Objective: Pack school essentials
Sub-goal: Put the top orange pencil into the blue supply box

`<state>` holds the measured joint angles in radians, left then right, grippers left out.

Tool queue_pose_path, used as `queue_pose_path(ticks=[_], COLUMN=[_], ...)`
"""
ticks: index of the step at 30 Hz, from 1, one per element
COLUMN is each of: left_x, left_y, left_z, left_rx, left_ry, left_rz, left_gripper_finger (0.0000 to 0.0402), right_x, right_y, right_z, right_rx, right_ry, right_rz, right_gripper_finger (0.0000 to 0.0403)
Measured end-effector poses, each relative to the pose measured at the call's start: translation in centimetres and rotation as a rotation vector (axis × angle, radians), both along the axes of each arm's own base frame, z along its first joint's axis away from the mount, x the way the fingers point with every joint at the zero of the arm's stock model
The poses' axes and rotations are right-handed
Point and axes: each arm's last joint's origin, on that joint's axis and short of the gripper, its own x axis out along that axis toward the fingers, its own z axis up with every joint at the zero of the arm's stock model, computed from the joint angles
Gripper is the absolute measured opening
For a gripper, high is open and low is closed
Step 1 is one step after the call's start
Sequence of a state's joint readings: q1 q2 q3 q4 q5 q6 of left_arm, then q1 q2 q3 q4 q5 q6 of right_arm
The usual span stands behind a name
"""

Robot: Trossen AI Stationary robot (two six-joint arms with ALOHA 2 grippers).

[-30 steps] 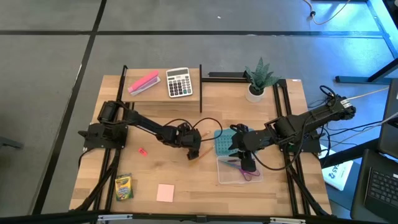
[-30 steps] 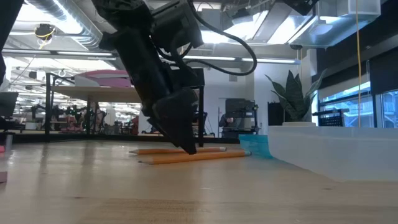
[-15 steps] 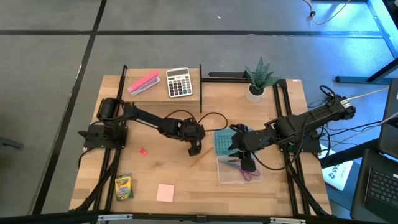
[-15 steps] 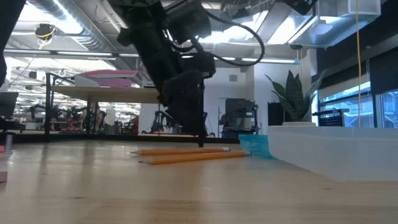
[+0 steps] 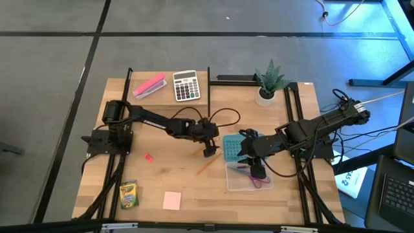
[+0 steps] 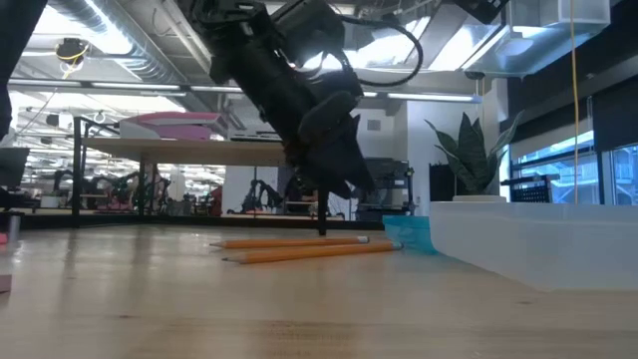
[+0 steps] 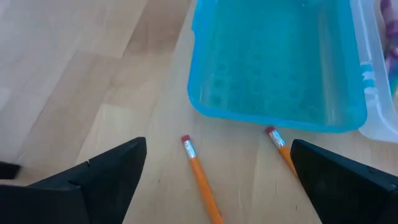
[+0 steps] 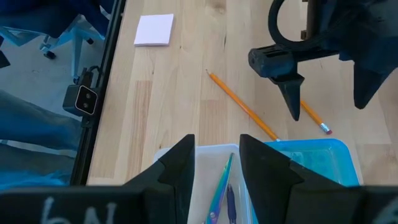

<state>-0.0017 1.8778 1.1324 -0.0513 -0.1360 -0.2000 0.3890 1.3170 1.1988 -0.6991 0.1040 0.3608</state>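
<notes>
Two orange pencils lie flat on the table beside a blue lid. My left gripper points down over them, open wide, with both pencils' eraser ends between its fingers; I see no touch. My right gripper hovers open over the clear box. Purple-handled scissors lie in that box. The crayon box, pink notepad and tiny red piece lie on the table's left near part.
A grey-white calculator and a long pink block sit on a raised shelf at the far edge. A potted plant stands far right. Bare wood lies between the pencils and the notepad.
My left gripper has moved toward the table's right and slightly toward the far edge, closing on the blue lid. It now stands over the pencils' eraser ends. The pencils have stayed where they were. One pencil's near part now shows in the high view.
</notes>
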Motion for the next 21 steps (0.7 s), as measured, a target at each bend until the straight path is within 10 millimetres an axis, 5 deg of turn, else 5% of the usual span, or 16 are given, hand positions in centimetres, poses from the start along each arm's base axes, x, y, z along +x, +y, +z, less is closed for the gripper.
queue_pose_path(ticks=[21], left_x=[1.1], left_y=[1.0], left_z=[-1.8], left_rx=[0.029], left_ry=[-0.046], left_rz=[0.061], left_gripper_finger=[0.0394], right_x=[0.1], right_y=[0.0], right_z=[0.1], right_rx=[0.005], right_ry=[-0.012], right_rz=[0.000], right_gripper_finger=[0.0129])
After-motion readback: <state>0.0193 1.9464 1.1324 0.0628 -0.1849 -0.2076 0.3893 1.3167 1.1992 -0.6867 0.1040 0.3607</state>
